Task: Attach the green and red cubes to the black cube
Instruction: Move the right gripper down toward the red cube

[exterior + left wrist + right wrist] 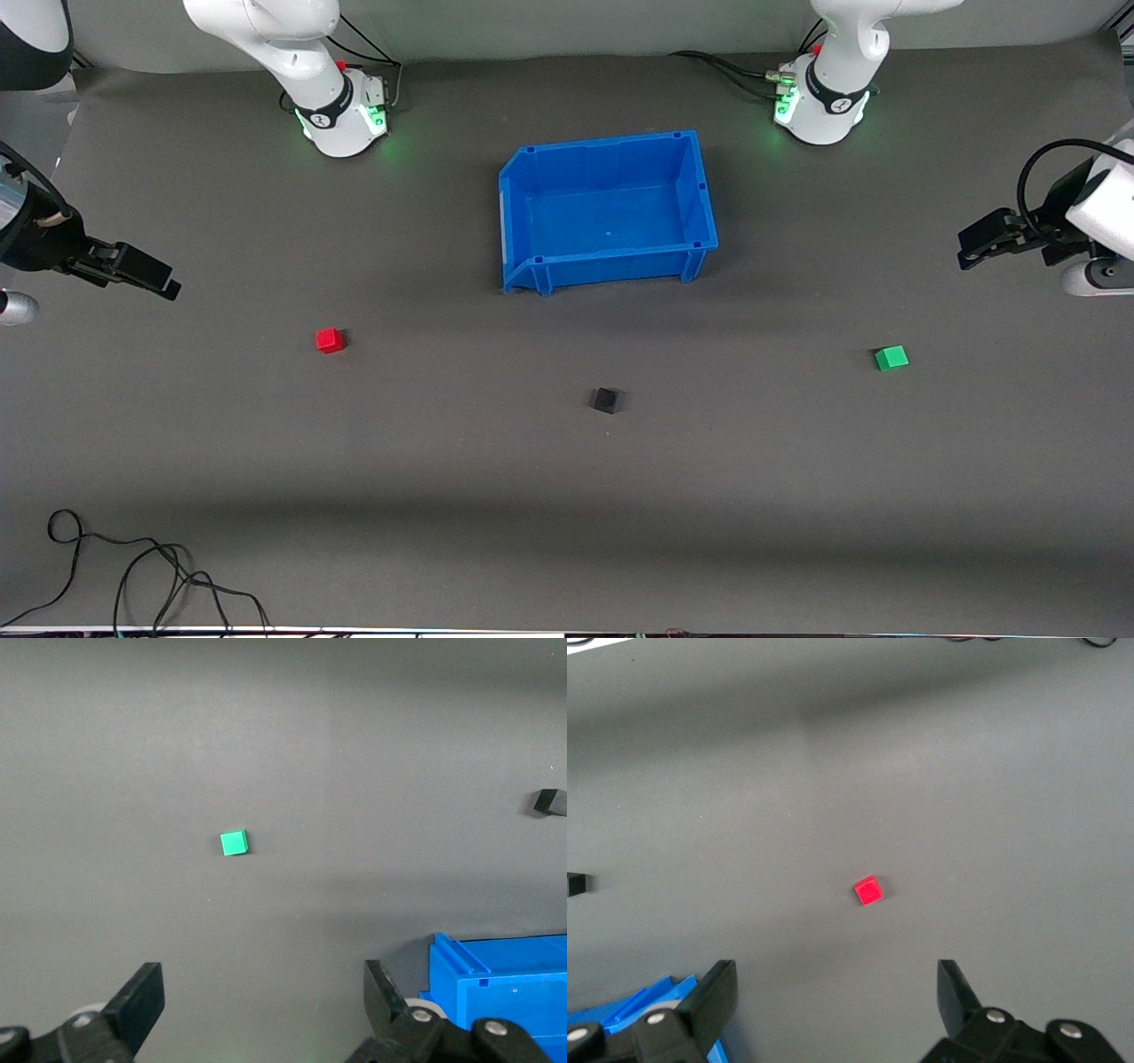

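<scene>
The black cube [605, 400] sits alone on the grey table [567, 496], nearer to the front camera than the blue bin [533, 218] and touching nothing. The red cube [330, 340] lies well apart from it toward the right arm's end of the table, and the green cube [891, 358] lies well apart toward the left arm's end; both are slightly farther from the front camera than the black one. The right gripper [833, 992] hangs in the air above the table at its own end, fingers [713, 992] spread wide with nothing between them, the red cube visible on the mat below the gap. The left gripper [261, 997] hangs likewise above its end of the table, fingers [142, 997] spread wide and empty, with the green cube on the mat below. Each arm reaches out from its base at the table's top edge and bends down at the side of the table, its gripper well clear of all cubes. The bin stands open and holds nothing, between the two bases. A loose black cable [133, 567] curls on the mat near the front camera at the right arm's end.
</scene>
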Robot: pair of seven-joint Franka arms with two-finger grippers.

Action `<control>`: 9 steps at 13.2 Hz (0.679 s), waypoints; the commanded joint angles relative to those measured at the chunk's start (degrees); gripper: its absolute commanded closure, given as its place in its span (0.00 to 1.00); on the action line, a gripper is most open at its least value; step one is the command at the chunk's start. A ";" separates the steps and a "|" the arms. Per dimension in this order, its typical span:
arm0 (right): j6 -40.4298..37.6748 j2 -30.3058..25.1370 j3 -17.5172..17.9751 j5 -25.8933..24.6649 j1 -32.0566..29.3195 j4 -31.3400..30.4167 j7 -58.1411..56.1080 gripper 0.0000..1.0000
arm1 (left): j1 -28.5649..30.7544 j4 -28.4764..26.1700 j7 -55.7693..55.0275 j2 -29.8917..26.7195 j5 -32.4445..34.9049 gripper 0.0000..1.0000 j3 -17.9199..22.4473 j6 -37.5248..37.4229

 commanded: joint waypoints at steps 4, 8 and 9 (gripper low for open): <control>1.19 0.28 -0.29 -0.44 0.73 -0.41 -1.04 0.00 | 0.04 -1.54 0.98 -1.68 -0.77 0.00 0.21 0.99; 2.95 0.98 -0.55 3.24 0.38 -1.11 -0.86 0.00 | 0.04 -1.54 0.98 -1.68 -0.77 0.00 0.21 0.99; 3.56 2.12 -0.81 5.08 0.12 -0.33 -0.96 0.00 | 0.04 -1.54 0.98 -1.68 -0.77 0.00 0.21 0.99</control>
